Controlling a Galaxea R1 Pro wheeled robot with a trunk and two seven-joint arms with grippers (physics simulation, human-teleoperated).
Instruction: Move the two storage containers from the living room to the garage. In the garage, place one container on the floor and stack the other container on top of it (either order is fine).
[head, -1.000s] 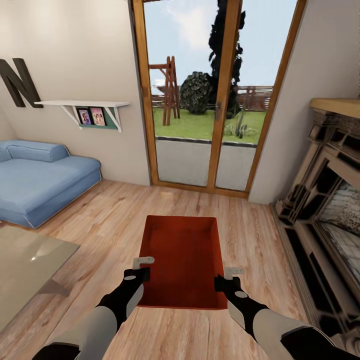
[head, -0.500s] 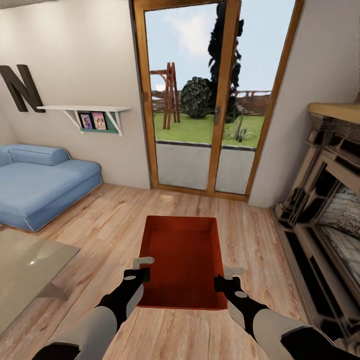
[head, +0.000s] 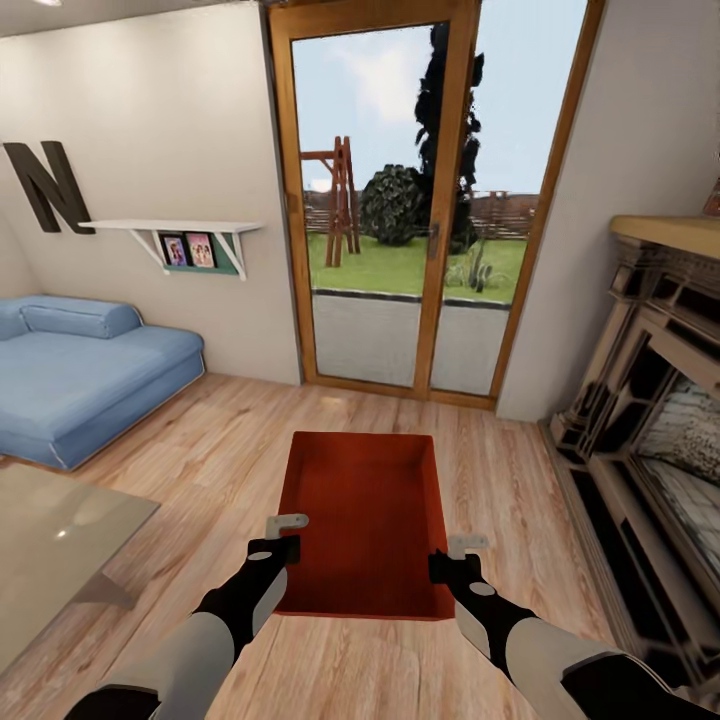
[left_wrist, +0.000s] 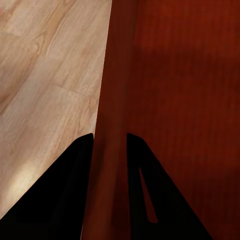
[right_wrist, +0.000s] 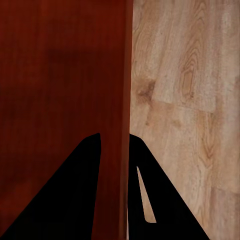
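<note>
Living room: white walls and light wood plank floor. Landmark for all positions is the storage container.

Wood-framed glass doors stand beyond the container's far end, garden visible through them. Fireplace lies to the container's right, well apart. Blue sofa sits to its left and further back; a glass tabletop is to its left, nearer the robot.

The container, orange-red, open top up, is carried level above the plank floor, directly ahead of the robot, between the two arms.

Left gripper is clamped on the container's left wall; in the left wrist view both fingers straddle that wall. Right gripper is clamped likewise on the right wall.
</note>
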